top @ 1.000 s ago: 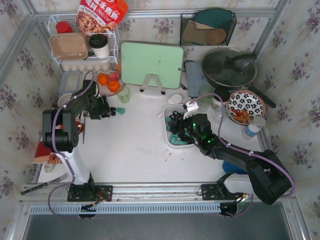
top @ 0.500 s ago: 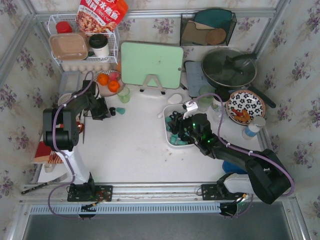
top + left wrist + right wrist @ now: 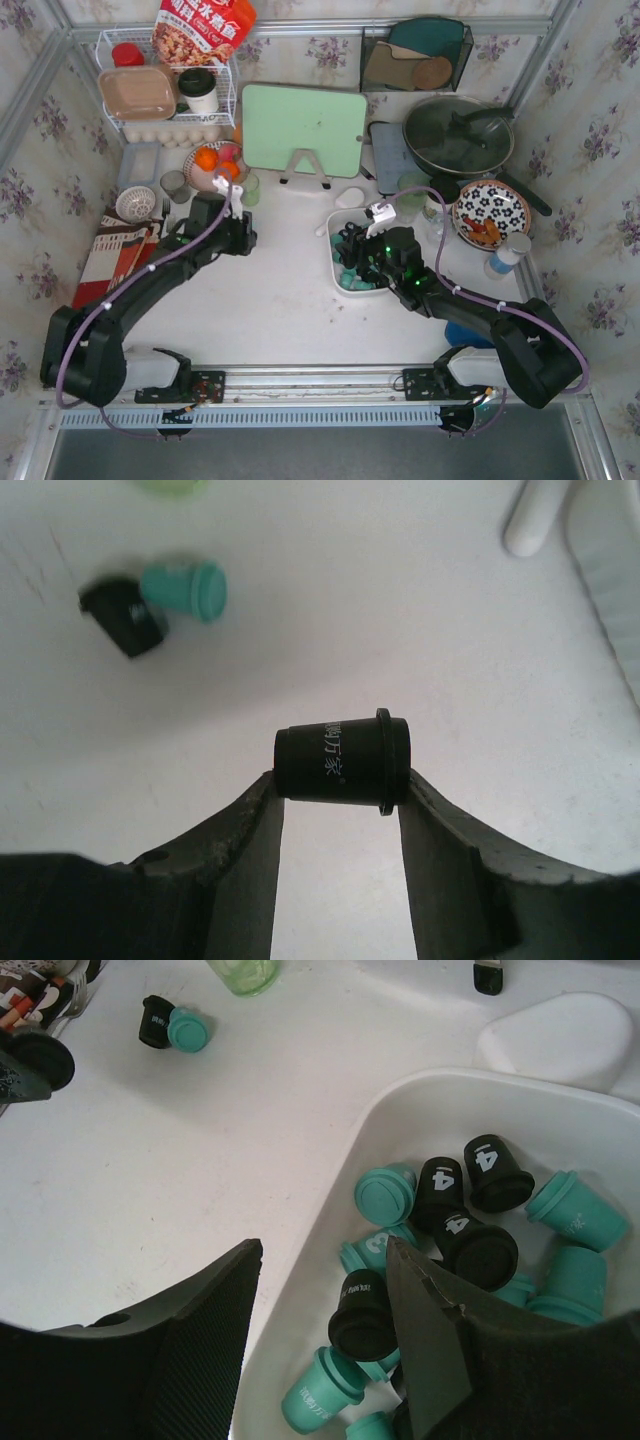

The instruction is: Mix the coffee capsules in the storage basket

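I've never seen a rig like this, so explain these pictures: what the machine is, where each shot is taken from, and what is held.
It is two robot arms bolted at the near edge of a white table, each ending in a two-finger gripper. The wide picture comes from a fixed camera above and behind them; the two close-ups come from cameras on the wrists. The left gripper pinches a black coffee capsule over the table; a black capsule and a teal one lie loose beyond. The right gripper is open at the rim of the white storage basket, which holds mixed teal and black capsules. A green cutting board and open pan stand farther back.
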### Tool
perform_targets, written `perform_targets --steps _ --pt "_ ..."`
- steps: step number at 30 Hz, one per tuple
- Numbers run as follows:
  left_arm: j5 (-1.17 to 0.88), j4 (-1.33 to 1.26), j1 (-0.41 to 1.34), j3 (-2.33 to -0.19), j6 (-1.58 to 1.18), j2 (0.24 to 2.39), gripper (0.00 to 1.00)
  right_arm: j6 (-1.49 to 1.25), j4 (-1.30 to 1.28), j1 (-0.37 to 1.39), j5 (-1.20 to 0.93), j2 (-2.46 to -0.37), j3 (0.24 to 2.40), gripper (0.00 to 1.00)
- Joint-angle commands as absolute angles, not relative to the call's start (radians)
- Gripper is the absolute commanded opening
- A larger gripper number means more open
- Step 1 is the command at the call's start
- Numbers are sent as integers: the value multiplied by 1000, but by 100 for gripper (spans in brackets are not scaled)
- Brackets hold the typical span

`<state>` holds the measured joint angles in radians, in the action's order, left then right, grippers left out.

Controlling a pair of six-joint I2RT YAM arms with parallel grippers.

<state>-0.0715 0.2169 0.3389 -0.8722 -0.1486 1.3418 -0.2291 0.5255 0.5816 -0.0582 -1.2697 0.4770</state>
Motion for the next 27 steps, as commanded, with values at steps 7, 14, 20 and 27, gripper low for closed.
perform_targets --steps 7,14,20,27 --pt "-130 -274 653 -643 236 1146 45 -235 597 581 -61 -1266 468 60" --pt "-150 -450 833 -575 439 1193 50 -233 632 594 -130 -1232 456 59" --pt "-260 -595 871 -528 512 1253 59 -250 677 606 -188 -1180 435 58" --pt "-209 -623 910 -524 622 1271 58 -281 634 606 -277 -1184 473 57"
